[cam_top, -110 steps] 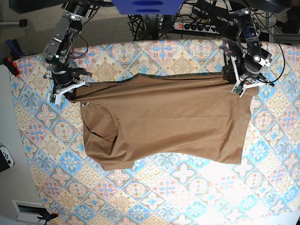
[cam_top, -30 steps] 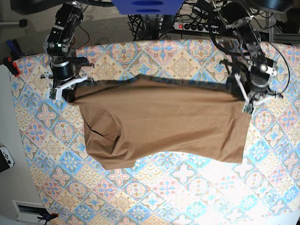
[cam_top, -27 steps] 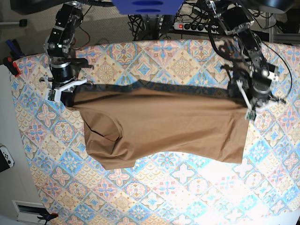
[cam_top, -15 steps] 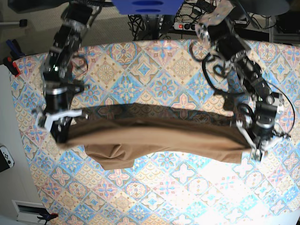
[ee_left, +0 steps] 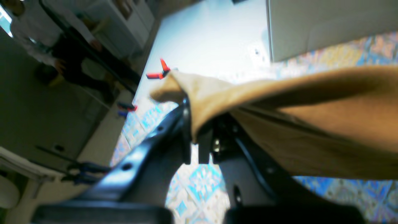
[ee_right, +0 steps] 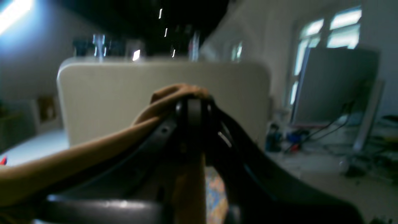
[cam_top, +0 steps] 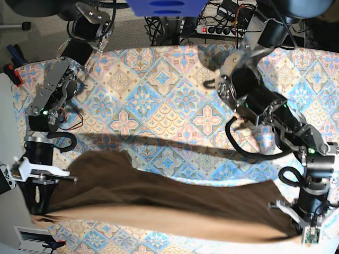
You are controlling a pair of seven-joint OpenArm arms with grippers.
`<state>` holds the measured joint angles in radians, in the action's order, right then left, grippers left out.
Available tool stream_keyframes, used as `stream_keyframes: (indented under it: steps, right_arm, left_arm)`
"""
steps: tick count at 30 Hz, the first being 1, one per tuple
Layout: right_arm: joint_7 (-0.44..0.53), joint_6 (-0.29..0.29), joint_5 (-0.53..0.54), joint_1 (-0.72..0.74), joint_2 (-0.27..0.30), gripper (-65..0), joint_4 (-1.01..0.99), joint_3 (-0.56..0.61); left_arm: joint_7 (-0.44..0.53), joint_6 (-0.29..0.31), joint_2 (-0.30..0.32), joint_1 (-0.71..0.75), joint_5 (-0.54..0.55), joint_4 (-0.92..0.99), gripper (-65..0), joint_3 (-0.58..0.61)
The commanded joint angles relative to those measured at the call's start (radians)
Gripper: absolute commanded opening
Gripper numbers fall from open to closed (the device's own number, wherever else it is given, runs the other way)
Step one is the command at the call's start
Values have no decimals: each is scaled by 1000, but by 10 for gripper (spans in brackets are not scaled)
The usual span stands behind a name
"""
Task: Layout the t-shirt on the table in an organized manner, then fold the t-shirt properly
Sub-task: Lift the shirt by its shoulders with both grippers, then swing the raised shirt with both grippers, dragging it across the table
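The tan t-shirt (cam_top: pixel 159 203) hangs stretched in a long band between my two grippers, high over the near part of the table (cam_top: pixel 175 100). At the right of the base view my left gripper (cam_top: pixel 303 228) is shut on one end of the cloth. The left wrist view shows its fingers (ee_left: pixel 186 130) pinching a folded edge of the t-shirt (ee_left: pixel 311 124). My right gripper (cam_top: pixel 43 198) holds the other end at the left. In the right wrist view it is shut (ee_right: pixel 189 107) with cloth (ee_right: pixel 93 155) bunched over its tips.
A power strip (cam_top: pixel 220 29) and cables lie beyond the far table edge, beside a blue object (cam_top: pixel 164 6). A red clamp (cam_top: pixel 13 71) sits at the left edge, and a white controller (cam_top: pixel 4 177) lies off the table's left side. Both arms reach across the table.
Both arms have swept from the far half of the table toward its near edge. They carried the t-shirt's held edge over the rest of the cloth, which now hangs as a narrow band.
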<state>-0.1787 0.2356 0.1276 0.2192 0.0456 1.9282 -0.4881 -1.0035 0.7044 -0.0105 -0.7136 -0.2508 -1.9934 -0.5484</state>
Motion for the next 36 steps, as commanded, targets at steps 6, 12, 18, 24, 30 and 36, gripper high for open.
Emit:
stream_keyframes:
  steps: [6,12,18,24,30,36]
  right_arm:
    - [256,-2,11,-16,1,-650,18,41]
    - [546,-5,11,-105,-23,-650,29,39]
    - [652,-5,7,-139,-59,-650,38,38]
    - [549,-5,7,-111,-59,-650,44,62]
    - [348,-5,5,-63,-20,-650,47,114]
    - [138,-5,5,44,-14,-650,49,119]
  left_arm:
    - [25,-6,1,2,17,-25,-650,-3]
    - [64,-6,-39,128,121,-36,-650,-86]
    - [153,-6,33,216,448,-36,-650,-140]
    - [150,-6,175,217,713,-36,-650,-141]
    - [150,-234,389,282,1071,-34,-650,-123]
    - [154,-443,602,332,1333,-34,-650,6]
